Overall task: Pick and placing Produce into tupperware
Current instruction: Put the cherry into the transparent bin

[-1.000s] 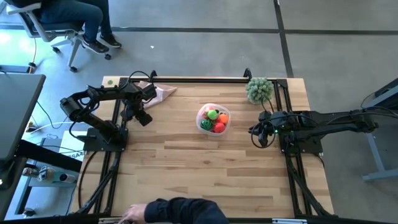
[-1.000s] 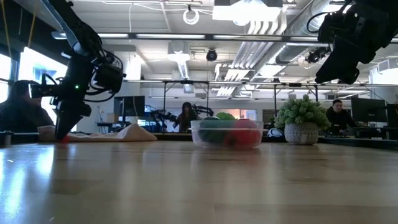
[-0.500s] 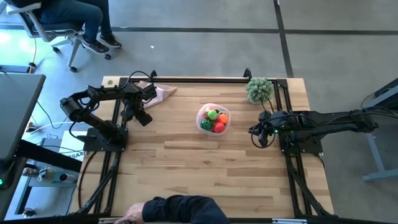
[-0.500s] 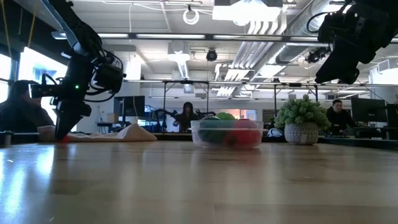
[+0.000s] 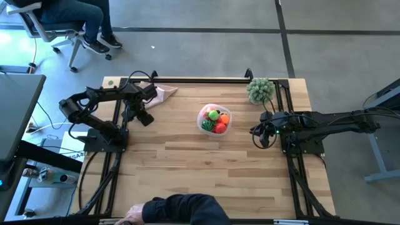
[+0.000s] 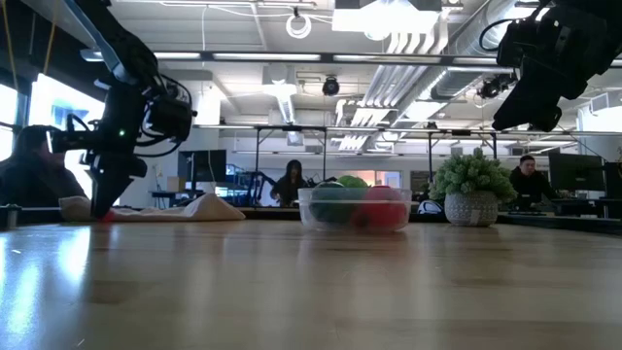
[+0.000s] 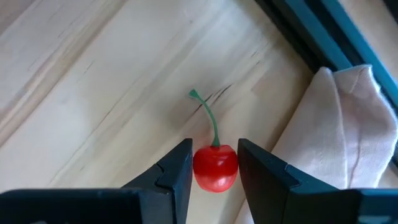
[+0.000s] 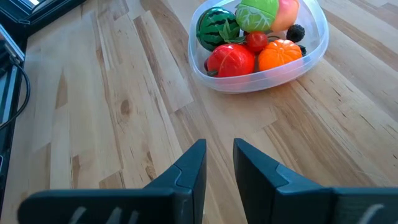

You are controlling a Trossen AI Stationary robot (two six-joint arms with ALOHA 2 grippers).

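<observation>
We are pinching a red cherry [image 7: 215, 168] between our left fingers [image 7: 176, 171] near the tabletop's [image 5: 187, 162] far-left corner, beside the beige cloth [image 7: 339, 124]; our right fingers [image 8: 249, 163], narrowly parted and empty, are hovering near the filled tupperware [image 5: 214, 119] mid-tabletop.

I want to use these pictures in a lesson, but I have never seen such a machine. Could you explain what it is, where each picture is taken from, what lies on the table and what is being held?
Two dark robot arms work at a wooden table. One picture looks straight down, one looks level across the table top, and two come from cameras on the arms' wrists. The left gripper, low at the table near a beige cloth, has its fingers closed on a red toy cherry. The right gripper holds nothing, its fingers a little apart, facing a clear tub already filled with toy fruit. A potted plant stands at the far edge.
</observation>
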